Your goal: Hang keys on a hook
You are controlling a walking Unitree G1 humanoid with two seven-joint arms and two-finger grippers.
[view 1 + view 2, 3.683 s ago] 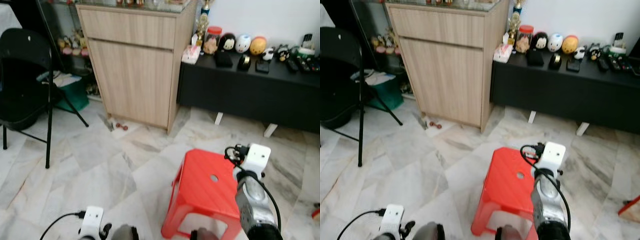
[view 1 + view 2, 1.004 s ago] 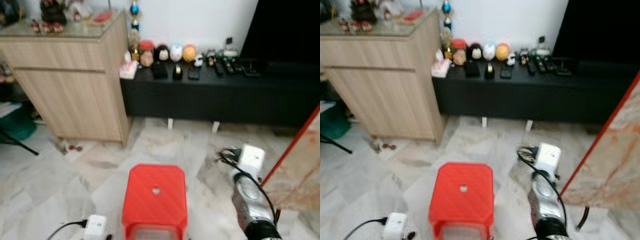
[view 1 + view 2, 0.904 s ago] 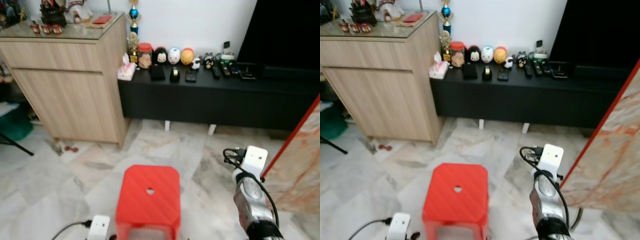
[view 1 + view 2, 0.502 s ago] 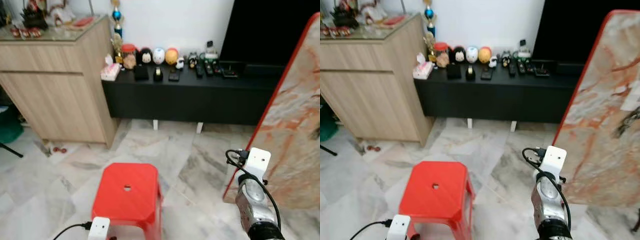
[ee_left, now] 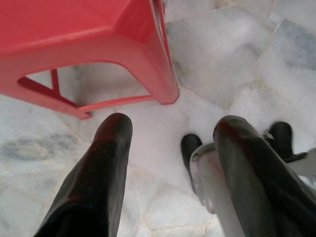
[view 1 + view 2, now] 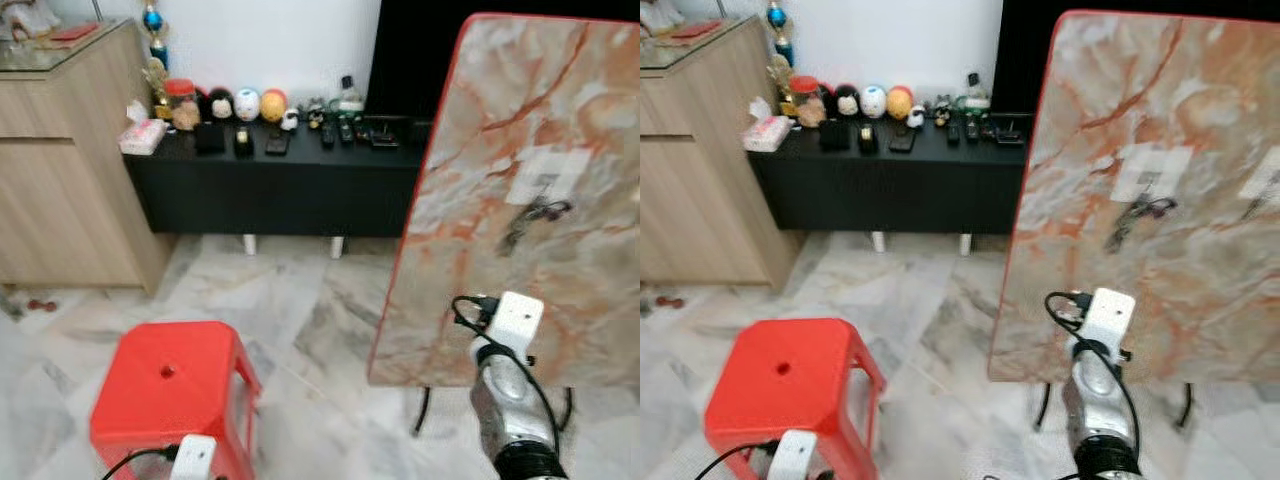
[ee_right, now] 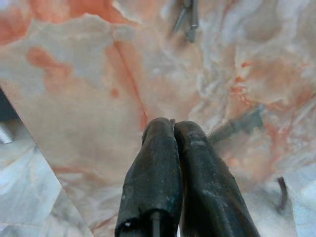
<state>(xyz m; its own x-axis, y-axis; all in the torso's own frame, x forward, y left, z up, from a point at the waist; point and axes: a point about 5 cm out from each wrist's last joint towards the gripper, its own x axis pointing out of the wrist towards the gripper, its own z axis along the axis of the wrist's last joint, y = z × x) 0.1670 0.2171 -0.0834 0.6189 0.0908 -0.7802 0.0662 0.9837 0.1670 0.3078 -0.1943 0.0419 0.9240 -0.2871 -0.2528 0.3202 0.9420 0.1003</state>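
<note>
A tall marble-patterned board point(image 6: 530, 200) with a red edge stands ahead on the right. It carries a white hook patch point(image 6: 1150, 168) with a bunch of keys point(image 6: 1135, 215) hanging from it, and a second patch point(image 6: 1265, 178) further right. My right arm point(image 6: 505, 400) is raised in front of the board's lower part. In the right wrist view my right gripper point(image 7: 173, 126) is shut, and a grey key-like piece point(image 7: 239, 126) sticks out beside the fingers. My left gripper point(image 5: 173, 126) hangs open over the floor beside the red stool point(image 5: 84, 39).
The red stool point(image 6: 170, 385) stands at lower left on the marble floor. A low black cabinet point(image 6: 280, 185) with small ornaments runs along the back wall, beside a wooden cupboard point(image 6: 60, 170). Dark stand legs point(image 6: 1185, 405) show under the board.
The camera has swung right: the stool and cupboards slid left and the marble board now fills the right side. My right gripper has risen and turned.
</note>
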